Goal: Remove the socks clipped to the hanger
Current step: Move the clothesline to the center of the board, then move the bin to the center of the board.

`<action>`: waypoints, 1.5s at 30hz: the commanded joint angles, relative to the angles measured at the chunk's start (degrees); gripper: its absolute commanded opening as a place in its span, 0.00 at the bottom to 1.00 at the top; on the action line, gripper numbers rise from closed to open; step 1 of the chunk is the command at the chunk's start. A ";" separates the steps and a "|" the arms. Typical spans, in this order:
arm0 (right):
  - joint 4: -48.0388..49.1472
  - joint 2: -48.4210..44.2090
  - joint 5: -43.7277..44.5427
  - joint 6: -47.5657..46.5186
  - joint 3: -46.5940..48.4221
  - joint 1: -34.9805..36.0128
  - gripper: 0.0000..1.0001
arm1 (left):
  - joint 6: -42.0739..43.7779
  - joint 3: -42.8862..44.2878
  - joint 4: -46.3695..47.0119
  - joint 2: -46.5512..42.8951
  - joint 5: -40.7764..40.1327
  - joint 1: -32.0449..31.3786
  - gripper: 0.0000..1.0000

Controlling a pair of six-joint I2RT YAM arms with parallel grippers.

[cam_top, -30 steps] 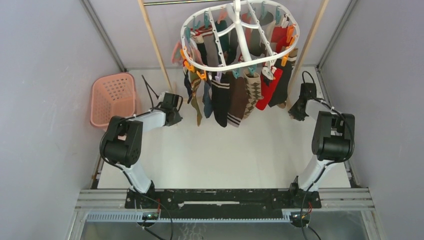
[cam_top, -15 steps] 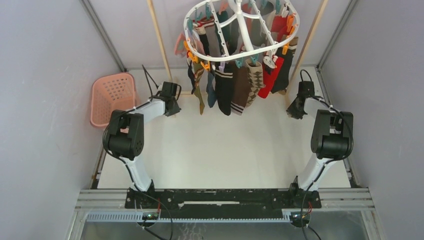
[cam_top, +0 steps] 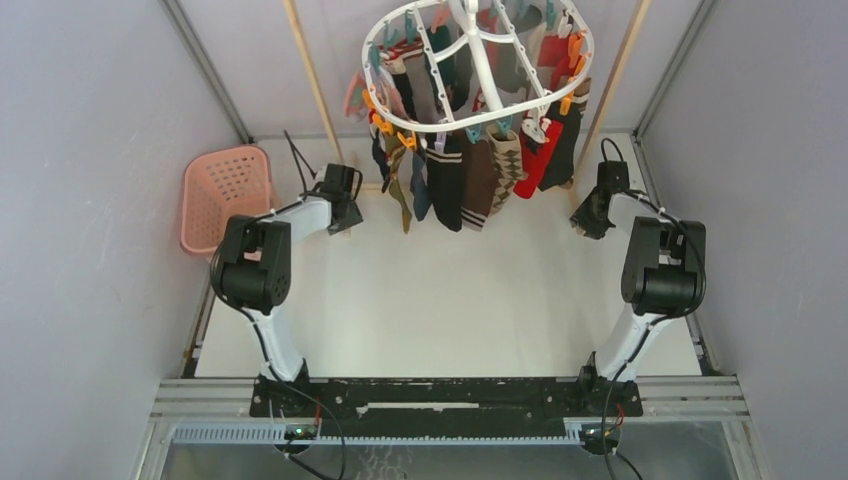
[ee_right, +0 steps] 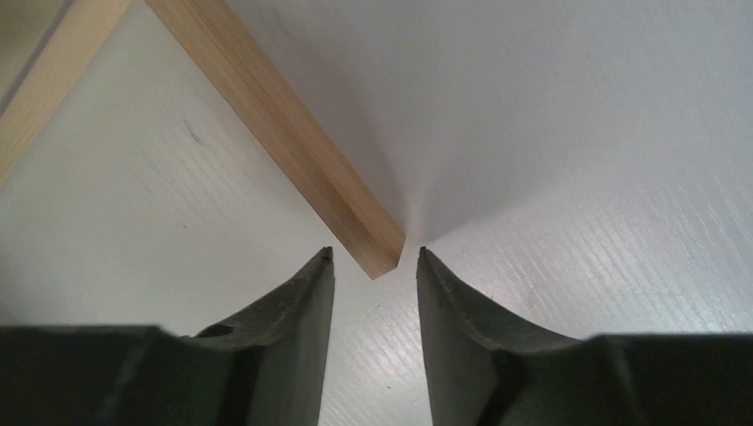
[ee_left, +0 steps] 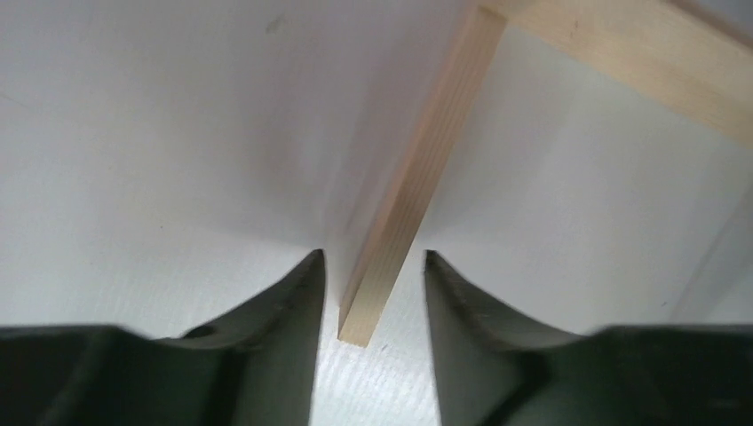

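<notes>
The hanger (cam_top: 478,72), a white oval frame with coloured clips, hangs at the back centre in the top view. Several socks (cam_top: 446,188) in black, brown, red and navy dangle from it. My left gripper (cam_top: 346,212) is low at the foot of the left wooden post (cam_top: 310,85). In the left wrist view that gripper (ee_left: 373,255) is open, its jaws either side of the post foot (ee_left: 404,231) with a gap on each side. My right gripper (cam_top: 584,216) is open too (ee_right: 374,251), and the end of the right post (ee_right: 302,160) lies just ahead of its fingertips. Neither holds a sock.
A pink lattice basket (cam_top: 226,196) stands at the left by the wall. The right wooden post (cam_top: 616,80) rises beside the hanger. Grey walls close in both sides, and the white floor (cam_top: 450,300) spreads between the arms.
Both grippers have widened and no longer pinch the wooden posts. The hanger and its socks have shifted back and a little right.
</notes>
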 commanded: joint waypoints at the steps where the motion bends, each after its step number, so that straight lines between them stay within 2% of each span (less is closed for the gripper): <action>1: 0.20 -1.62 -0.80 -0.62 -0.94 0.54 0.52 | -1.39 -0.22 3.05 -4.31 -2.40 0.67 0.55; 5: 1.95 -6.30 -3.01 -0.74 -6.22 0.15 0.60 | -0.99 -4.04 1.19 -9.53 -6.53 0.30 0.66; 8: 2.81 -11.47 -3.05 -0.84 -11.20 0.84 0.62 | -0.78 -5.43 -1.75 -13.75 -9.77 -0.44 0.72; 9: 3.10 -13.21 -3.05 -0.97 -12.69 1.34 0.64 | -0.80 -6.14 -2.21 -15.52 -10.65 -0.85 0.87; 11: 2.63 -16.02 -3.05 -1.39 -14.45 2.43 0.64 | -1.11 -7.08 -3.93 -18.73 -12.39 -1.73 0.99; 18: 0.51 -27.95 -5.52 -2.48 -20.35 6.48 0.65 | -2.63 -9.59 -8.95 -30.66 -16.01 -3.20 1.00; 21: -1.28 -33.94 -6.14 -2.80 -21.64 7.69 0.65 | -2.08 -8.53 -11.53 -34.81 -18.33 -3.20 1.00; 25: -4.20 -41.26 -6.52 -2.79 -23.05 12.75 0.63 | 0.08 -6.89 -12.87 -37.81 -23.06 -2.24 1.00; 34: -11.28 -57.34 -2.41 -0.87 -26.34 23.85 0.61 | 0.17 -5.34 -12.17 -35.89 -22.53 5.59 1.00; 39: -13.47 -60.71 0.80 0.64 -27.14 29.55 0.61 | 0.56 -3.80 -11.65 -33.63 -23.00 5.72 1.00; 45: -14.20 -61.33 3.00 3.36 -27.43 35.84 0.60 | 0.91 -0.51 -12.01 -26.23 -20.56 7.89 0.96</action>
